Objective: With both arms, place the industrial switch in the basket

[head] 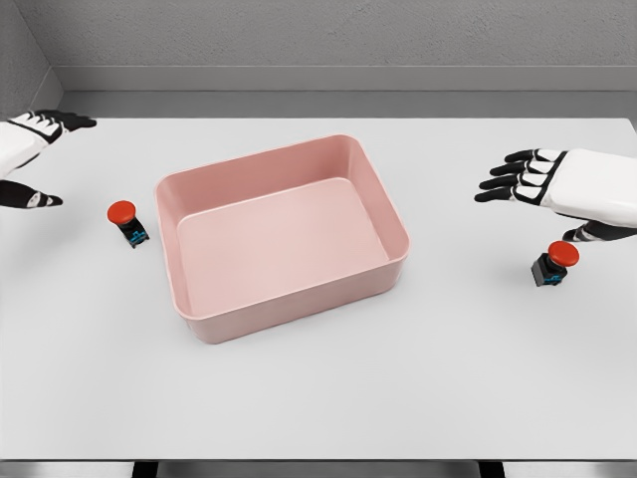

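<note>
**Operator:** Where are the switches, and how will they handle?

**Technician:** You have two. The left industrial switch [127, 223] lies on the worktop [318, 398] just beside the basket's left wall. The right industrial switch [554, 263] stands well apart from the basket, near the right edge. Each has a smooth red mushroom cap on a small dark blocky body (the left one shows blue detailing). Expect a light, rigid part that will not deform. The domed cap looks slippery, so take hold across the flat sides of the body, below the cap.

**Operator:** And the basket?

**Technician:** The basket [202, 325] is a pink rectangular bin with rounded corners and matte walls that look like stiff plastic. It sits at the centre, turned slightly, and holds nothing. The walls are low enough that you should be able to release a switch over the rim.

**Operator:** Hand status?

**Technician:** Your left hand [30, 149] hovers at the far left edge, fingers spread, holding nothing, and is apart from its switch. Your right hand [532, 181] hovers just above and behind the right switch, black-tipped fingers extended toward the basket, also holding nothing. Neither grasp has begun. The worktop is plain, matte and pale grey.
</note>
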{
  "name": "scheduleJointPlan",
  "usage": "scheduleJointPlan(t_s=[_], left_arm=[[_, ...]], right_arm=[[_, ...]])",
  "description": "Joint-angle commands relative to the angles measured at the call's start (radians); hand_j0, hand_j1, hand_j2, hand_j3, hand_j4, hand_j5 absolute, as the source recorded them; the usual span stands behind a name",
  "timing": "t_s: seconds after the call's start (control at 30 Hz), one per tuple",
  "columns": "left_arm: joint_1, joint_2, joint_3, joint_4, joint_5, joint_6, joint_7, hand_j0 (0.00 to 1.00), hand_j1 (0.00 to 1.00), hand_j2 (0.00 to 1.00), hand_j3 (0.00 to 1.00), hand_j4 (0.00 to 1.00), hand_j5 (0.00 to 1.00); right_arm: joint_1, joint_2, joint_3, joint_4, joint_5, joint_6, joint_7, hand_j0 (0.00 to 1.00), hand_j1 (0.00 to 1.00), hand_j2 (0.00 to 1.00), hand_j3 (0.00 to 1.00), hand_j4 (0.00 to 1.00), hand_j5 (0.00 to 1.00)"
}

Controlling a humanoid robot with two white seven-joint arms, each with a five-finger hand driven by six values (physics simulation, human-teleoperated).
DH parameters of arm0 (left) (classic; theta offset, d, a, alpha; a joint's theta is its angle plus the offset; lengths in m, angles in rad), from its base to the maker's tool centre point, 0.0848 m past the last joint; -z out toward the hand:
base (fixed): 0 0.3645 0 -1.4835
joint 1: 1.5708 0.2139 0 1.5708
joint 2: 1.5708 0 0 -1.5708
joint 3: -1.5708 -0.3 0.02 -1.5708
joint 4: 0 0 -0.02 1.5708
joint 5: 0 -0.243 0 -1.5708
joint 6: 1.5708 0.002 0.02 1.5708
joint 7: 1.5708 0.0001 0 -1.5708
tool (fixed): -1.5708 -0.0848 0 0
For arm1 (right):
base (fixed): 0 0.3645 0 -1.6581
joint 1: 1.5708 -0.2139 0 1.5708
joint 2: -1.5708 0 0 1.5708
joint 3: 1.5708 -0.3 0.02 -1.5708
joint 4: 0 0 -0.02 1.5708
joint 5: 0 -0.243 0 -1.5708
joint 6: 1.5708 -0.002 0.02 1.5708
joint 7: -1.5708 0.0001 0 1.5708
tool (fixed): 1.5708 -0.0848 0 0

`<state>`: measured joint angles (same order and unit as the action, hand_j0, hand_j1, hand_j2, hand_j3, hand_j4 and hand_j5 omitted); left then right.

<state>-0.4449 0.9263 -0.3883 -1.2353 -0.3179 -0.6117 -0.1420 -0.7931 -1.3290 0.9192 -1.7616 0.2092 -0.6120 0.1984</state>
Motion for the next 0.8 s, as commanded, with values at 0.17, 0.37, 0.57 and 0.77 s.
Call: scheduleJointPlan(t_s=[0.17, 0.37, 0.57, 0.77], left_arm=[[0.002, -0.001, -0.017, -0.009, 0.005, 0.001, -0.004, 1.00, 1.00, 1.00, 1.00, 1.00, 1.00], [0.000, -0.011, -0.060, -0.007, 0.003, 0.001, -0.022, 1.00, 1.00, 1.00, 1.00, 1.00, 1.00], [-0.002, -0.015, -0.084, -0.006, 0.003, 0.001, -0.024, 1.00, 1.00, 1.00, 1.00, 1.00, 1.00], [0.000, -0.017, -0.096, -0.006, 0.005, 0.001, -0.024, 0.91, 0.91, 0.91, 0.91, 0.91, 0.91]], right_arm=[[0.002, -0.013, 0.000, 0.005, 0.006, 0.001, 0.006, 1.00, 1.00, 1.00, 1.00, 1.00, 1.00], [0.038, -0.029, 0.070, 0.076, -0.137, 0.001, -0.004, 1.00, 1.00, 1.00, 1.00, 1.00, 1.00], [0.060, -0.044, 0.115, 0.152, -0.267, 0.001, -0.004, 1.00, 1.00, 1.00, 1.00, 1.00, 1.00], [0.060, -0.015, 0.150, 0.149, -0.278, 0.001, -0.001, 1.00, 1.00, 1.00, 1.00, 1.00, 1.00]])
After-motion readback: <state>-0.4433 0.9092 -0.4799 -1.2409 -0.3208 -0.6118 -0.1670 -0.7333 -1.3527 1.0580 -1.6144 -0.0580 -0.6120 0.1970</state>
